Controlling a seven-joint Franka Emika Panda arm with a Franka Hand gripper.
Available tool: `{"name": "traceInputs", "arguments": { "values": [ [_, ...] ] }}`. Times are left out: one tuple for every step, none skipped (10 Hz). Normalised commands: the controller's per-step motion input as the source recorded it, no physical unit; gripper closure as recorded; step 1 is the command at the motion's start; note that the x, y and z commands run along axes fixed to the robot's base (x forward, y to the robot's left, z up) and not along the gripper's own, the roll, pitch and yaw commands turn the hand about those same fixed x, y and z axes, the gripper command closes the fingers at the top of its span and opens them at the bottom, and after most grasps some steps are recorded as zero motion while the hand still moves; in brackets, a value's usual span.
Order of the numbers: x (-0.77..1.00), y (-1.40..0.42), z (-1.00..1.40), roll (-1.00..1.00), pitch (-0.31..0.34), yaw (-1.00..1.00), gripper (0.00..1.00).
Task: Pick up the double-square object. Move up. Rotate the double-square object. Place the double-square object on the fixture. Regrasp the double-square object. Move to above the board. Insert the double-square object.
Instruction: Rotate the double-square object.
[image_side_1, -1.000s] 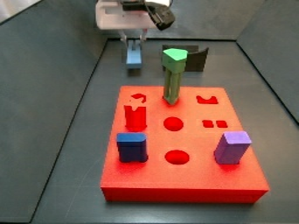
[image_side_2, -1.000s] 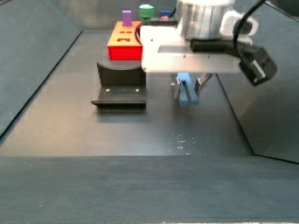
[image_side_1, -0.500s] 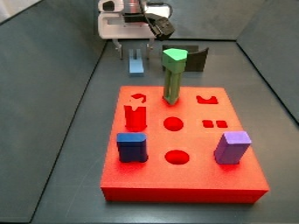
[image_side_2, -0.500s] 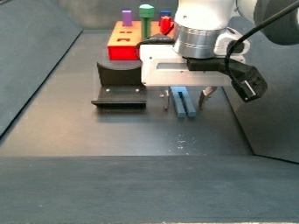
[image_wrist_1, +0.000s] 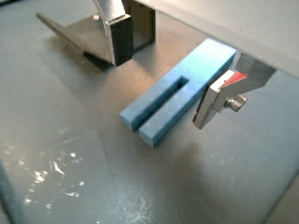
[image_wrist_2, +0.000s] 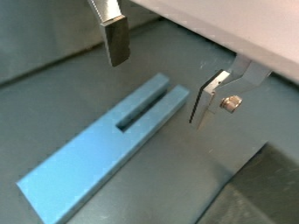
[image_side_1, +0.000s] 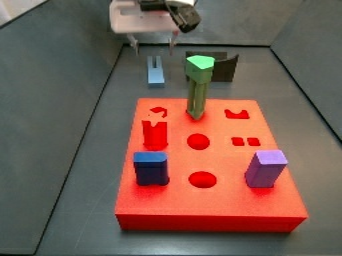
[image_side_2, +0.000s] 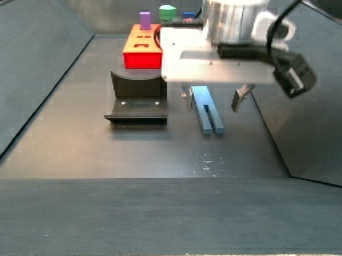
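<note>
One long slate-blue double-square object (image_side_2: 205, 109) lies flat on the grey floor, groove up, its long axis running near to far, just right of the dark L-shaped fixture (image_side_2: 135, 97). Above it hovers the gripper (image_wrist_2: 158, 68), fingers (image_wrist_2: 114, 33) spread wide and empty.

This is a robot test cell in a lab: a bare grey floor walled by dark panels, a red board (image_side_1: 210, 165) of cut-out holes holding coloured blocks, a fixture (image_side_2: 136, 98), and the gripper (image_side_2: 215, 93) hanging above the floor.
</note>
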Motion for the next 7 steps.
{"name": "traceInputs", "arguments": {
  "values": [
    [-0.01, -0.01, 1.00, -0.08, 0.070, 0.01, 0.00],
    [-0.01, -0.01, 1.00, -0.10, 0.065, 0.01, 0.00],
    [-0.02, -0.01, 1.00, -0.12, 0.059, 0.00, 0.00],
    [-0.02, -0.01, 0.97, -0.13, 0.056, 0.00, 0.00],
    [-0.02, 0.00, 0.80, -0.15, 0.052, -0.01, 0.00],
    [0.00, 0.00, 0.00, 0.00, 0.000, 1.00, 0.00],
    [0.00, -0.01, -0.17, 0.00, 0.000, 1.00, 0.00]
  ]
}}
